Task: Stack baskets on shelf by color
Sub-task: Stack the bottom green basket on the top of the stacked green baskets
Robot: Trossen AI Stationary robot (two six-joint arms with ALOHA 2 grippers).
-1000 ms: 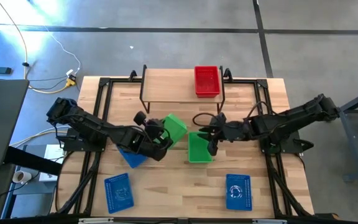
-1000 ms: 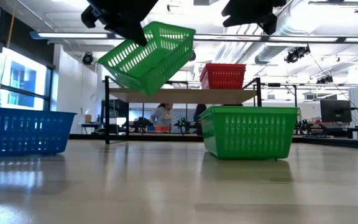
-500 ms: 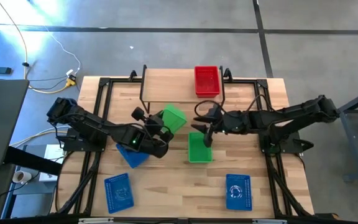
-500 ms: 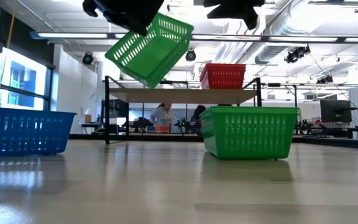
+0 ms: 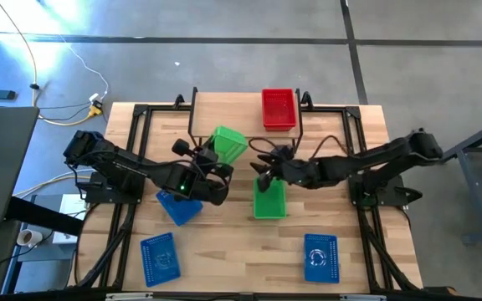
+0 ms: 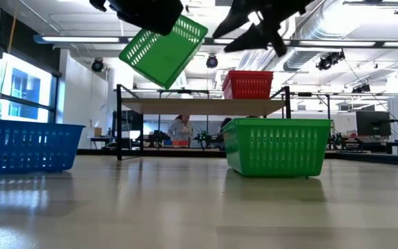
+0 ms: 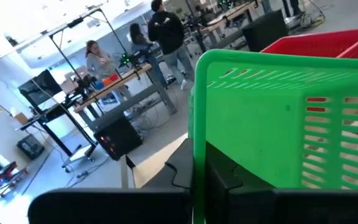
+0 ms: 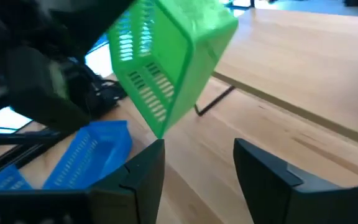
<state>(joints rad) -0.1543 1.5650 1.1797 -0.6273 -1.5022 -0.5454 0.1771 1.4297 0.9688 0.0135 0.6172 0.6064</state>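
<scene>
A green basket [image 5: 227, 144] hangs in the air, tilted, just in front of the shelf [image 5: 233, 116]. In the low view it [image 6: 163, 49] leans with one corner down and its open top turned up and toward the right. In the high view its long side runs at a slant, from near the shelf's front edge back toward the left arm. Its walls are full of small slots, and it has a thick smooth rim.

The left gripper [image 5: 205, 162] is clamped on this basket's rim and holds it up above the table [image 5: 224, 242]. From the left wrist view the basket [image 7: 278, 118] fills the right half of the picture, with a red basket [image 7: 328, 45] showing behind it.

The right gripper [image 5: 265, 167] is close by on the other side, over the table. Its two fingers [image 8: 143, 169] stand apart with nothing between them, and the tilted basket [image 8: 166, 62] is just ahead of them.

A second green basket [image 5: 269, 198] sits flat on the table under the right gripper, with its long side pointing toward the shelf. The red basket [image 5: 279, 109] sits on the right end of the shelf. Three blue baskets are on the table: one tilted [image 5: 176, 206] near the left arm, one [image 5: 159, 257] at the front left, and one [image 5: 321, 257] at the front right.

People [image 7: 166, 31] are in the room behind.
</scene>
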